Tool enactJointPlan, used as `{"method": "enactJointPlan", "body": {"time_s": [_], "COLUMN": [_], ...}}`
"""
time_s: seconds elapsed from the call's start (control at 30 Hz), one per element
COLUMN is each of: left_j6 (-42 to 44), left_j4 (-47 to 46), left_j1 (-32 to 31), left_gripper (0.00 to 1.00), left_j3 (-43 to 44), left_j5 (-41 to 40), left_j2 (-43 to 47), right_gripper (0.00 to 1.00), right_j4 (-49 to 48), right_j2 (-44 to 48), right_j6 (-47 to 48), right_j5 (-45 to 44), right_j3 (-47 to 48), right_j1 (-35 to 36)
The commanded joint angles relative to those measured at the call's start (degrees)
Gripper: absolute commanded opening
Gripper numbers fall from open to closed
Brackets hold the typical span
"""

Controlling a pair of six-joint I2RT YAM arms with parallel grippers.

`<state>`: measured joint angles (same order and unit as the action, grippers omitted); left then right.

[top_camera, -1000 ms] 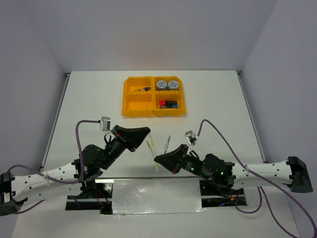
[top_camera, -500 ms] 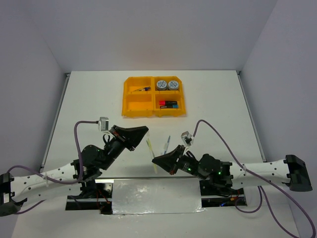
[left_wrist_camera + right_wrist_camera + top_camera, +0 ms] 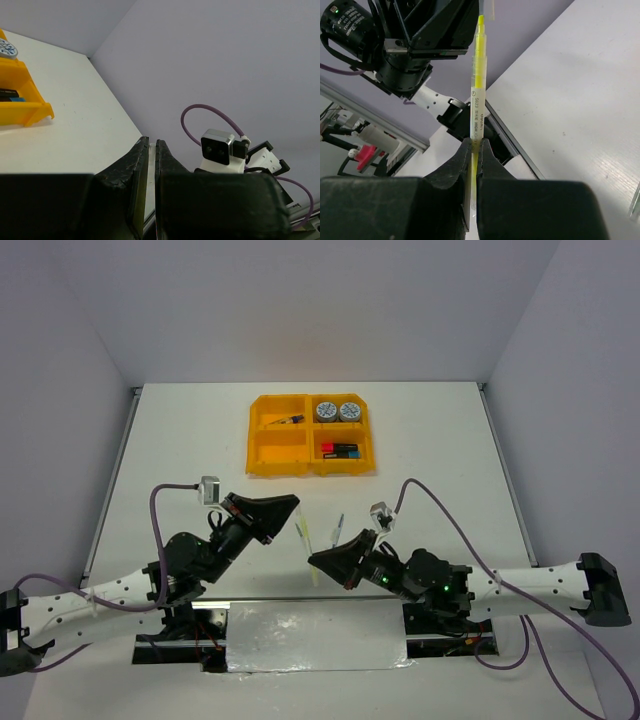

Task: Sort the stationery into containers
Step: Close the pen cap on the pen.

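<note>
Right gripper (image 3: pixel 475 145) pinches the yellow pen (image 3: pixel 476 100), left gripper (image 3: pixel 151 147) near-closed, hold unclear; I'd carry it steadily to the tray (image 3: pixel 252 445).

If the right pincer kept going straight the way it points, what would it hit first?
Probably the left arm: the right pincer, shut on a yellow pen, aims across that pen toward it. Depth is unclear, so it might pass just beside.
</note>
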<state>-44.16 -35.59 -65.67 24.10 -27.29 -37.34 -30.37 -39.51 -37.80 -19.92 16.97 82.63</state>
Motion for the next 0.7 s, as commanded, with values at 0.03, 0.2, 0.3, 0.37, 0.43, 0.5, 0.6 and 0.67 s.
{"method": "enactJointPlan", "body": {"time_s": [0.03, 0.2, 0.3, 0.37, 0.43, 0.5, 0.6, 0.67], "left_j6": [-0.84, -1.98, -2.42, -2.59, -2.77, -3.47, -3.83, -3.57], "left_j4": [-3.08, -3.34, -3.78, -2.91, -1.5, 1.74, 2.98, 2.9], "left_j1": [-0.16, -0.16, -0.07, -0.07, -0.16, -0.16, -0.16, -0.07], "left_gripper": [0.0, 0.0, 0.0, 0.0, 0.0, 0.0, 0.0, 0.0], "left_j3": [0.42, 0.6, 0.6, 0.86, 1.39, 1.92, 2.1, 2.01], "left_j5": [-0.13, 0.48, 0.48, -0.57, -1.97, -4.77, -7.59, -7.87], "left_j2": [-0.27, -0.71, -0.89, -0.8, -0.71, -0.28, 0.43, 0.87], "right_gripper": [0.0, 0.0, 0.0, 0.0, 0.0, 0.0, 0.0, 0.0], "right_j4": [0.31, 0.93, 1.28, 1.37, 1.28, 1.63, 2.77, 2.51], "right_j2": [1.27, 1.54, 1.27, 1.19, 1.19, 0.75, -0.48, -1.88], "right_j6": [1.5, 2.12, 2.64, 2.47, 2.03, 0.63, 0.01, -0.25], "right_j5": [-2.66, -3.81, -3.98, -3.72, -3.72, -4.51, -4.51, -4.08], "right_j3": [3.07, 3.59, 4.12, 4.3, 3.95, 3.86, 4.38, 4.82], "right_j1": [0.51, 0.51, 0.51, 0.51, 0.51, 0.6, 0.43, 0.51]}}
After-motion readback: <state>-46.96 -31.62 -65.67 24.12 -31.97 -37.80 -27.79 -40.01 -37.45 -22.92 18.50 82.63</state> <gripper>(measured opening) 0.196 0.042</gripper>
